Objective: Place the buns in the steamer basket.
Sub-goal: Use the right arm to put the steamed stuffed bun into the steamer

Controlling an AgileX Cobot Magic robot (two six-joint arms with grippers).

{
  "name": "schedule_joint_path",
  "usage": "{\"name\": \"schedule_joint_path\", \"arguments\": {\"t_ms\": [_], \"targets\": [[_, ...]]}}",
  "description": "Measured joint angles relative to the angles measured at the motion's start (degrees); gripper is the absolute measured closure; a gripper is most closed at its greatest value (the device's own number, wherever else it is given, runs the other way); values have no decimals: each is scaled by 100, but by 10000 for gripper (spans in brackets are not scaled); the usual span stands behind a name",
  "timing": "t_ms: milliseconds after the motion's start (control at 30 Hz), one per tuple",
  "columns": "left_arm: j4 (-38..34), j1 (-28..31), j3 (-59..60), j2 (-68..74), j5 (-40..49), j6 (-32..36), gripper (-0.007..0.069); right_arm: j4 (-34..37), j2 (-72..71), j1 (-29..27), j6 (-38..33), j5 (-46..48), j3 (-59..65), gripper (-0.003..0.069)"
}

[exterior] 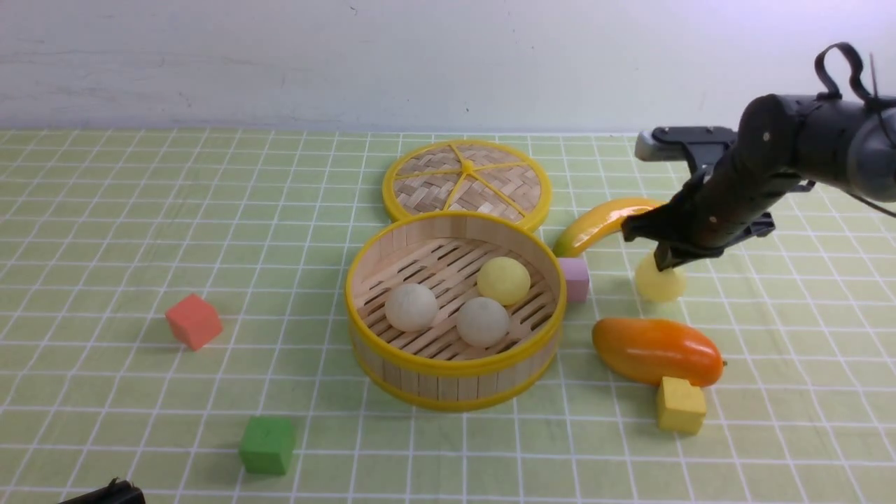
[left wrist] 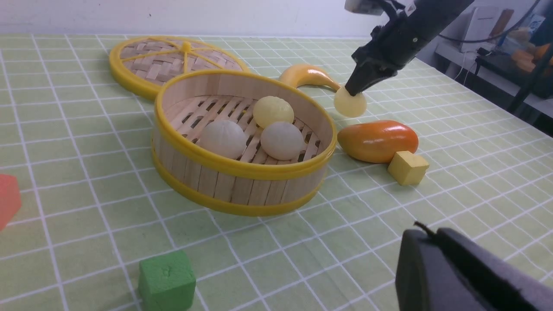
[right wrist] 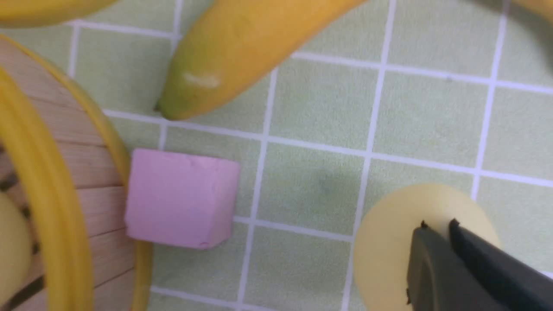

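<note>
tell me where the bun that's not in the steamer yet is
In the front view the pale yellow bun is right of the steamer basket, between the banana and the mango, at the right gripper's jaws.

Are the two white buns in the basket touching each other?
Apart. The front view shows bare floor slats between the left white bun and the right white bun in the basket; the left wrist view agrees.
</note>
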Motion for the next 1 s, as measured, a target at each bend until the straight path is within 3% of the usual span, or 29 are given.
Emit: {"name": "schedule_joint_path", "arguments": {"t_ms": [267, 367, 500, 800, 1000], "targets": [[0, 0, 0, 0, 0, 0, 603, 1003, -801, 70, -760, 6, 0, 659], [0, 0, 0, 0, -31, 0, 603, 2011, -883, 464, -1484, -79, -6, 657], [0, 0, 0, 0, -51, 0, 603, 2672, -700, 1091, -1988, -425, -19, 654], [0, 0, 0, 0, -61, 0, 596, 3003, 269, 1735, -2124, -1718, -57, 641], [0, 0, 0, 0, -68, 0, 596, 3183, 687, 1822, -2124, -2252, -57, 557]]}}
